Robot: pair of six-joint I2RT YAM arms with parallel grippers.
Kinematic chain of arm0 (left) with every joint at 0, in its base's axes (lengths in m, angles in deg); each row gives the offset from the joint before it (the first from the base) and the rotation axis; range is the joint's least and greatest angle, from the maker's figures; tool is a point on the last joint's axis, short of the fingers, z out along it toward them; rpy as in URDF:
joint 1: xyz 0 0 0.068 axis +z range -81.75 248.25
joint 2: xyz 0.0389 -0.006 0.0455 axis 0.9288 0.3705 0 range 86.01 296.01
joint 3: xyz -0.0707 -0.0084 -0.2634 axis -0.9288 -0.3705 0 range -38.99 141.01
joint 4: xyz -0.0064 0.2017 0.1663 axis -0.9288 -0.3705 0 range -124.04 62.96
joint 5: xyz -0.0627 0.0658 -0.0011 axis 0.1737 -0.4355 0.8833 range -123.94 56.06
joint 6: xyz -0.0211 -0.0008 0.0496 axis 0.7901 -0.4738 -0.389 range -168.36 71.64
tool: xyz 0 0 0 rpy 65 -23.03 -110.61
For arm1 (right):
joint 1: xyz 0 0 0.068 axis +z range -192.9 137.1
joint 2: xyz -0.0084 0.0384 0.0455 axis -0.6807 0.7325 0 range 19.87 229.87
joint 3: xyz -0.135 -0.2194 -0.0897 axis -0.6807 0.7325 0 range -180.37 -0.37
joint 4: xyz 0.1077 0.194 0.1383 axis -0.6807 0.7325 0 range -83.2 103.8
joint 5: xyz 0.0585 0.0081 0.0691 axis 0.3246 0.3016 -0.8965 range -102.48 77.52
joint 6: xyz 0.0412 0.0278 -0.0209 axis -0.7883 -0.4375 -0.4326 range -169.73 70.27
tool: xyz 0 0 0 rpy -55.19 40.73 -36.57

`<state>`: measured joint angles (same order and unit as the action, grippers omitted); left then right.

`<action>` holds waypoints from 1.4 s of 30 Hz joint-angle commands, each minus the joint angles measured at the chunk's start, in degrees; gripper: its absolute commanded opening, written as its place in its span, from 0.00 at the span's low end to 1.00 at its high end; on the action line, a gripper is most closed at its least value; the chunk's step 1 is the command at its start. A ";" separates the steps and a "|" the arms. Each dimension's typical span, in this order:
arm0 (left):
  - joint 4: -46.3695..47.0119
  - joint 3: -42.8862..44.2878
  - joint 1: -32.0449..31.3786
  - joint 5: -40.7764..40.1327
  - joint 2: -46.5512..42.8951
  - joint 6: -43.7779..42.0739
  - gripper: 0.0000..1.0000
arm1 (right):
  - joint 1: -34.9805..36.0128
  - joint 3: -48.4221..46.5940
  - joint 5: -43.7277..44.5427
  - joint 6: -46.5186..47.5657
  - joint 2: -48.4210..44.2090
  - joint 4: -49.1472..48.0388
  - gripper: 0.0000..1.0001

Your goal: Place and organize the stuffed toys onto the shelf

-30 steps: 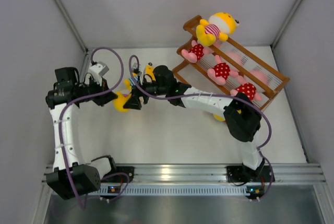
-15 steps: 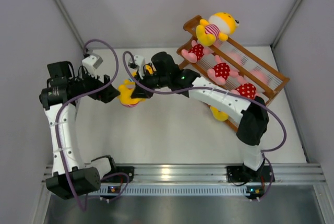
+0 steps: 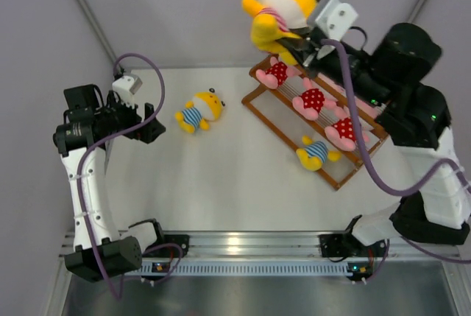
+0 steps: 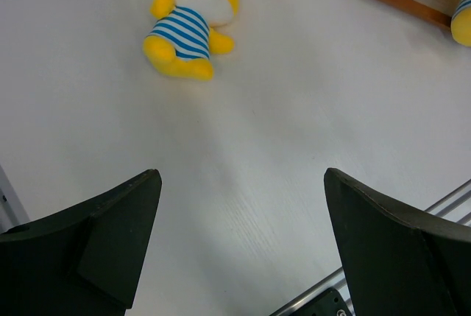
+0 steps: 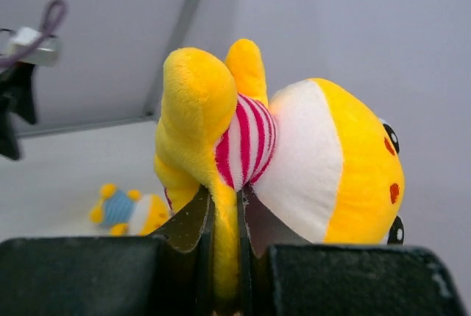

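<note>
My right gripper (image 3: pixel 302 42) is raised high over the far end of the brown shelf (image 3: pixel 259 113). It is shut on a yellow stuffed toy in a pink-striped shirt (image 3: pixel 280 8), and its fingers (image 5: pixel 199 216) pinch a limb of that toy (image 5: pixel 316 154). A yellow toy in a blue-striped shirt (image 3: pixel 200 110) lies on the table to the left of the shelf. My left gripper (image 3: pixel 151 126) hovers open and holds nothing; in the left wrist view it (image 4: pixel 241 177) is short of this toy (image 4: pixel 190 21). Three pink toys in red dotted outfits (image 3: pixel 312 100) lie on the shelf, and another blue-striped yellow toy (image 3: pixel 315 152) on its lowest tier.
The table is walled in by grey panels on the left, back and right. A metal rail (image 3: pixel 243 242) with both arm bases runs along the near edge. Purple cables loop off both arms. The shelf's top end is hidden behind the held toy.
The two grippers met at the table's left-middle. The left one opened and let go of the pink-striped toy; the right one shut on it and carried it up and right, above the shelf.
</note>
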<state>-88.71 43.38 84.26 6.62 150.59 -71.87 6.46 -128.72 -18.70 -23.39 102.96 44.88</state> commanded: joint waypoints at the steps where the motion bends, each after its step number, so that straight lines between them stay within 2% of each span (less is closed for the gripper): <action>1: 0.59 -0.80 0.07 -0.65 -1.56 0.04 0.98 | -2.15 -0.93 20.52 13.45 -0.21 6.28 0.00; 3: 0.59 -1.42 0.16 -0.74 -1.56 0.04 0.98 | -4.53 0.46 25.09 16.01 -0.55 10.49 0.00; 5: 0.50 -1.77 0.16 -0.48 -1.56 -0.05 0.98 | -9.09 8.88 26.69 17.59 -2.83 9.64 0.00; 8: 0.50 -2.12 0.16 -0.48 -2.00 -0.05 0.98 | -18.75 14.17 23.11 14.97 -5.56 11.92 0.00; 10: 0.50 -2.12 0.16 -0.57 -2.00 -0.31 0.98 | -25.59 19.77 17.13 14.43 -8.98 10.71 0.00; 13: 0.50 -2.12 0.07 -0.83 -1.74 -0.40 0.98 | -29.92 27.60 11.33 15.31 -14.26 8.33 0.00; 22: 0.50 -2.74 0.07 -0.04 -1.38 -0.40 0.98 | -36.08 35.97 -0.98 20.06 -16.03 11.75 0.00; 30: 0.58 -2.74 0.07 -0.13 -1.30 -0.66 0.98 | -38.64 39.84 -3.54 18.30 -17.78 8.67 0.02; 31: 0.50 -2.83 0.16 0.05 -1.12 -0.66 0.98 | -38.82 40.72 -3.45 18.21 -17.87 7.89 0.04; 33: 0.50 -3.00 0.07 0.49 -1.12 -0.75 0.98 | -39.08 41.60 -2.66 17.51 -18.66 7.27 0.19; 34: 0.50 -3.26 0.07 0.58 -1.12 -0.84 0.98 | -38.99 41.52 -2.40 17.07 -18.84 7.35 0.32; 36: 0.50 -3.88 0.07 0.93 -1.12 -1.45 0.98 | -38.99 40.73 -2.39 15.67 -19.10 7.79 0.43; 38: 0.41 -5.63 0.07 0.41 -0.68 -2.15 0.98 | -38.99 38.63 -3.01 14.44 -19.54 8.93 0.64; 42: 0.50 -6.60 0.07 -0.47 -0.42 -2.68 0.98 | -39.08 36.43 -4.85 13.29 -20.16 9.81 0.71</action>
<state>-88.71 37.72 84.26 5.81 150.04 -72.96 -31.74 -88.18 -21.13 -8.06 85.06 55.29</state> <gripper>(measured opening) 0.982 0.695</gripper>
